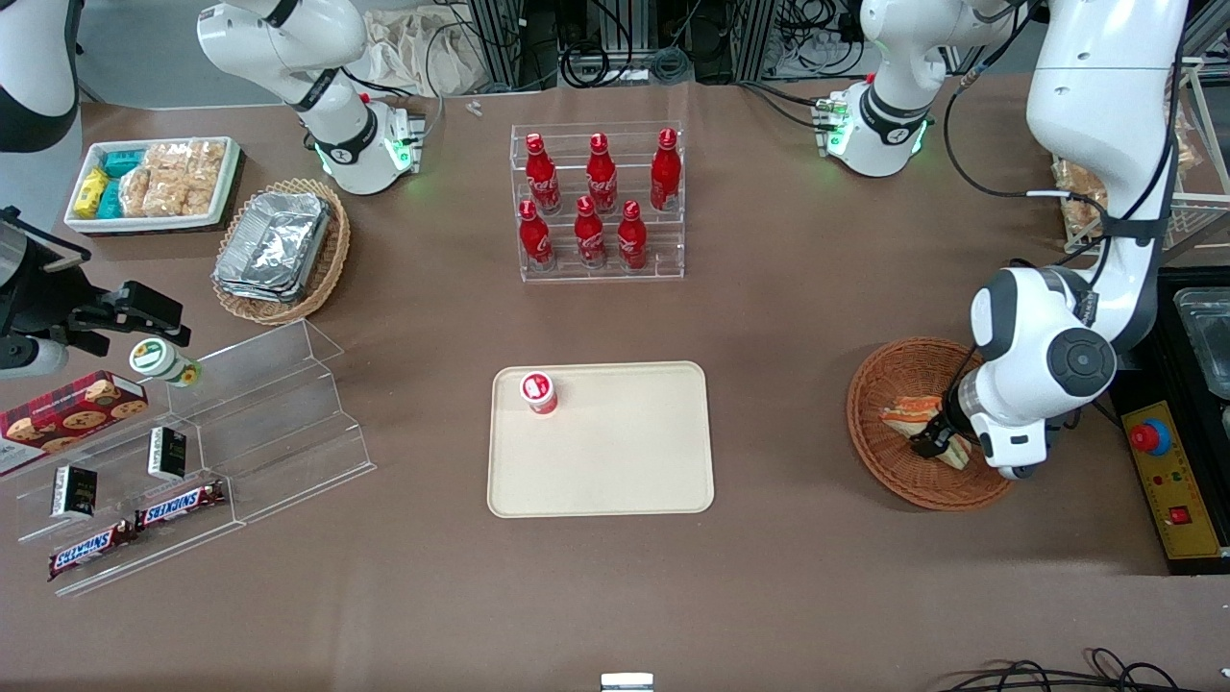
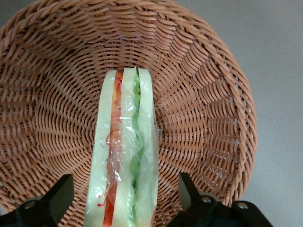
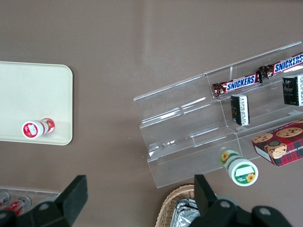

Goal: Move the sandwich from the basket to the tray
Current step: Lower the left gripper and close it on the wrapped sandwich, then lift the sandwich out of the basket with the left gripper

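Note:
The sandwich (image 2: 124, 156), a plastic-wrapped wedge of white bread with orange and green layers, stands on edge in the round reddish-brown wicker basket (image 2: 208, 94). My gripper (image 2: 124, 194) is above the basket, open, with one black finger (image 2: 60, 191) on each side of the sandwich and a gap showing at both. In the front view the gripper (image 1: 934, 444) sits over the sandwich (image 1: 908, 411) inside the basket (image 1: 889, 471), toward the working arm's end. The cream tray (image 1: 615, 471) lies mid-table with a small red-and-white bottle (image 1: 539, 392) on it.
A clear rack of red cola bottles (image 1: 598, 207) stands farther from the front camera than the tray. Toward the parked arm's end are a stepped acrylic shelf (image 1: 279, 423) with snack bars and an oval basket of foil containers (image 1: 279, 250). A yellow box with a red button (image 1: 1150, 437) lies beside the basket.

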Motion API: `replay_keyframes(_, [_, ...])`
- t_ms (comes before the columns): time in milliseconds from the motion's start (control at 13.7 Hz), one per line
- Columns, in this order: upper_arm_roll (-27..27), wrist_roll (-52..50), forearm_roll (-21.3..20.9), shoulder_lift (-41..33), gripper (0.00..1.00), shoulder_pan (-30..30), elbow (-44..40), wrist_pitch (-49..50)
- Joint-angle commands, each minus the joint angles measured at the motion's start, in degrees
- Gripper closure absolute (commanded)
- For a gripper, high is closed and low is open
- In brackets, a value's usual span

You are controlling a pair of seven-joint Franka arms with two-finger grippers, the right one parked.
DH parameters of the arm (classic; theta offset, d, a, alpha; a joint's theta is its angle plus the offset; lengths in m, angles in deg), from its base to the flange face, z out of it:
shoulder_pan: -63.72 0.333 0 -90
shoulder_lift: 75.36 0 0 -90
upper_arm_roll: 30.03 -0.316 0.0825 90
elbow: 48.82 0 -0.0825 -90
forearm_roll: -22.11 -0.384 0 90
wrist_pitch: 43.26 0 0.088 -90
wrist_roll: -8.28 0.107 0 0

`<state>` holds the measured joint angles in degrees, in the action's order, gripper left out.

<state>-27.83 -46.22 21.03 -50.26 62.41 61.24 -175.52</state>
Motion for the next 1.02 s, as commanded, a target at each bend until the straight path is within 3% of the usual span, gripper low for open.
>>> replay_keyframes(0, [-0.09,-1.84,-0.67,-1.10,0.41,-0.02,1.12,-1.16])
replay_keyframes(220, [-0.18,-0.78,-0.76,-3.38,1.00,-0.02,0.59,3.04])
replay_keyframes(439, [-0.09,-0.87,-1.90,-5.93,1.00,-0.02,-2.99,11.19])
replay_keyframes(732, [-0.01,-0.69,-1.29,-6.03,1.00,-0.63,-18.62,32.62])
replay_keyframes(951, [2.27,1.93,1.16,-6.21,1.00,-0.63,-26.90,42.32])
